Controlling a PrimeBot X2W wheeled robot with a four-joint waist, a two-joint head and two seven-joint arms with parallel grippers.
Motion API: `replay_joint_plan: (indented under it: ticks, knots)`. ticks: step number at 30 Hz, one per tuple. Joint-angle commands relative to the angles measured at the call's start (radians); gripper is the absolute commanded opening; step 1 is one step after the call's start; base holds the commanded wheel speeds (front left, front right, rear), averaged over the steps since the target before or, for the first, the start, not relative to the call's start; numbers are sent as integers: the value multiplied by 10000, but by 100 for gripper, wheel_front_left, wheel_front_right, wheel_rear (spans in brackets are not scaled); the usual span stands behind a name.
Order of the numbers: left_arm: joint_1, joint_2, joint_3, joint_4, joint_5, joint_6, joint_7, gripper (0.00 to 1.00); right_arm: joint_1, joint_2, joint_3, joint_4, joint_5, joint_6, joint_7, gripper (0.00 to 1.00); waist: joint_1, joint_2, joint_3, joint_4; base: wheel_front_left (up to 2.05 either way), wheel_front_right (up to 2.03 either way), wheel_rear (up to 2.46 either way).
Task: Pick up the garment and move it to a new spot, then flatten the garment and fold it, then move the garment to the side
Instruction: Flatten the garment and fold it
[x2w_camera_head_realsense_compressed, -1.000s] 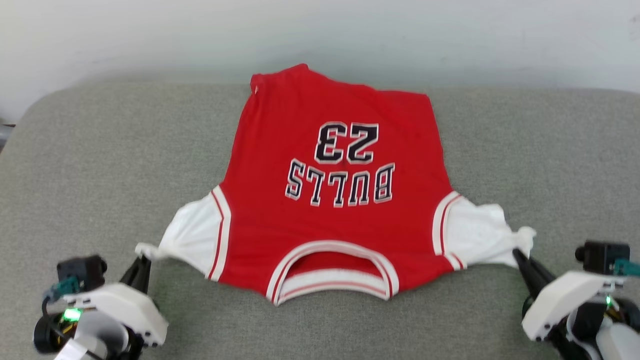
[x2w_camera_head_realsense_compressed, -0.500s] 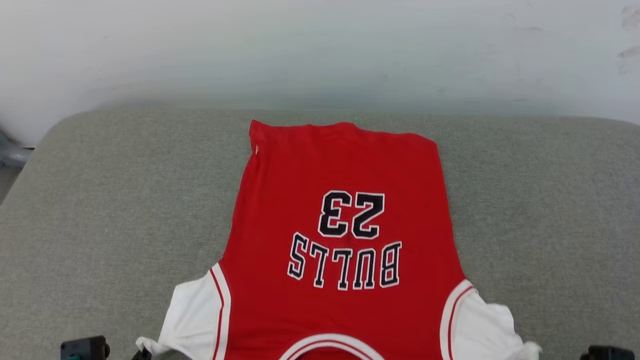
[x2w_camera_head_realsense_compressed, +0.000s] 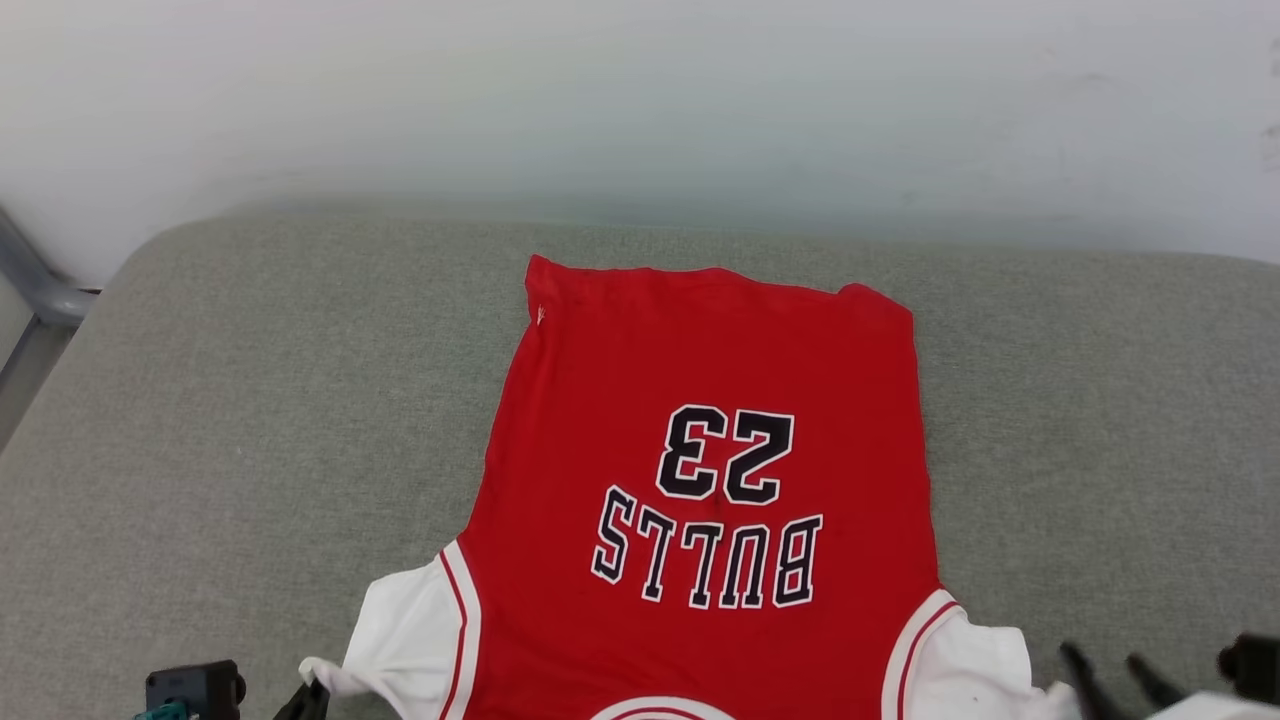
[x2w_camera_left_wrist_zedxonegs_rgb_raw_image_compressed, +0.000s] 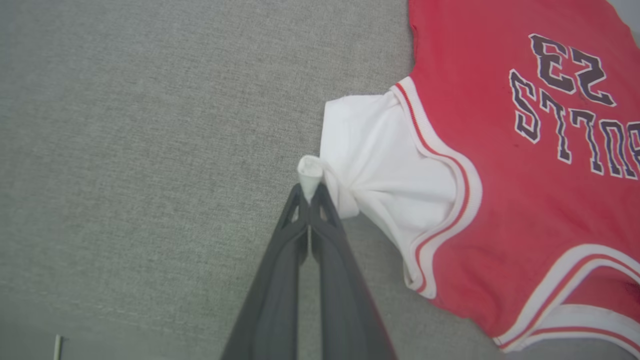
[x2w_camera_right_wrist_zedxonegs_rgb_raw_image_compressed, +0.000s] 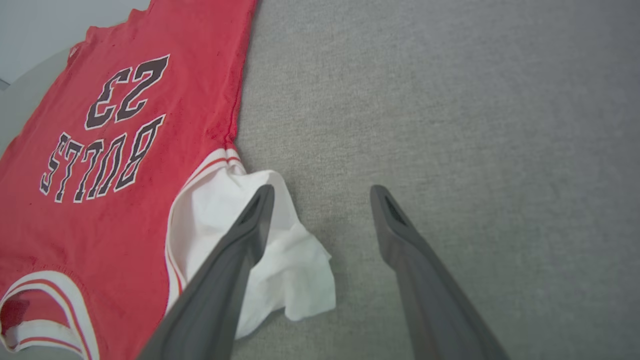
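Garment (x2w_camera_head_realsense_compressed: 700, 480) lay mid-frame; left gripper (x2w_camera_left_wrist_zedxonegs_rgb_raw_image_compressed: 310, 192) clamped it lower left, right gripper (x2w_camera_right_wrist_zedxonegs_rgb_raw_image_compressed: 322, 190) gaped; lone tug might skew it

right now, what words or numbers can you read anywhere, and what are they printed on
"23": dark digits edged in white, on the red jersey, upside down in the head view.
"BULLS": same lettering, on the jersey between the number and the collar, also upside down.
Too small to read: a small pale mark by the jersey's far hem corner.
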Motion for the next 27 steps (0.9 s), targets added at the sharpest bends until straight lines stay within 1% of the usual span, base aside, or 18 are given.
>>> replay_joint_plan:
  ticks: [1, 5, 11, 17, 20, 25, 27]
  knots:
    - [-205, -5, -3, -86, 99, -3, -68, 0, -353, -121, -165, 100, -199, -7, -191, 100, 1, -1, 111, 72, 0, 0, 0]
    - [-572, -9, -151, -283, 387, 12, -149, 0, -1698, -335, -536, 808, -517, -7, -509, 100, 1, -1, 398, 307, 0, 0, 0]
    - [-1280, -110, -286, -627, 793, 17, -337, 0, -4057, -938, -582, 2387, -506, -7, -196, 100, 1, -1, 1217, 769, 0, 0, 0]
    - [-2056, -354, -317, -1066, 1094, -19, -753, 0, -6526, -1722, -295, 4055, -250, -7, 825, 100, 1, -1, 2180, 1362, 0, 0, 0]
    - [-2439, -594, -391, -1206, 1204, -73, -952, 0, -7497, -2109, -210, 4711, -299, -7, 1467, 100, 1, -1, 2577, 1724, 0, 0, 0]
    - [-2974, -983, -553, -1214, 1249, -266, -1309, 0, -9016, -2665, 85, 5424, -433, -6, 2806, 100, 1, -1, 3233, 2236, 0, 0, 0]
    - [-3160, -1107, -594, -1123, 1269, -339, -1428, 0, -9504, -2767, 195, 5638, -532, -7, 3205, 100, 1, -1, 3436, 2395, 0, 0, 0]
